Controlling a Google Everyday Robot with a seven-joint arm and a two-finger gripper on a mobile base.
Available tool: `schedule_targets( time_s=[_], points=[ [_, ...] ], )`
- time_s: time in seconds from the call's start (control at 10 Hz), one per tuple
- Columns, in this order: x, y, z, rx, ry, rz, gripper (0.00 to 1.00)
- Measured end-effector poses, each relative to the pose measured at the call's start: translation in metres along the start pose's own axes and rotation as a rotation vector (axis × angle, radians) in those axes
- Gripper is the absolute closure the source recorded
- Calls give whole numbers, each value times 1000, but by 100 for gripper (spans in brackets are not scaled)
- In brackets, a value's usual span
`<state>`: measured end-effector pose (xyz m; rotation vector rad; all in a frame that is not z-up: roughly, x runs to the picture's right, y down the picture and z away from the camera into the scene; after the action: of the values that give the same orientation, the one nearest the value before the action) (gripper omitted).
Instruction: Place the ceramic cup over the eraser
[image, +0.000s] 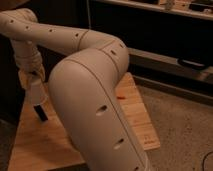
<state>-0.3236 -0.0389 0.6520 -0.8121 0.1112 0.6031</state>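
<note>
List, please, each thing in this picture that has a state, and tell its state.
Gripper: at the left, low over the table, pointing down.
Arm: bent, its big link hides the table's middle.
Table: partly in view.
Cup: not in view.
Eraser: not in view.

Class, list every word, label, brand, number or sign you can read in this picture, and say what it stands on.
None can be read.
Arm: plain, only dark holes, no lettering.
Table: small red marks, too blurred to read as text.
Shelf at the back: items too small and blurred to read.
Gripper, low over the table's left side: no markings visible.
</note>
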Motion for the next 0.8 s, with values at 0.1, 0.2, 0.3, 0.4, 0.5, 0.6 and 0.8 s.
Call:
schedule_targets(
  time_s=[0.1,0.2,0.3,0.4,0.5,0.6,0.8],
  points=[
    [-2,0,2,-3,2,0,100],
    [-3,0,4,-6,4,-1,100],
    [-4,0,6,-9,7,-1,100],
    [-4,0,8,-10,12,0,100],
    [-4,0,8,-11,13,0,100],
    [-3,-1,8,-11,15,1,100],
    [-4,-1,8,-14,16,2,100]
  ],
)
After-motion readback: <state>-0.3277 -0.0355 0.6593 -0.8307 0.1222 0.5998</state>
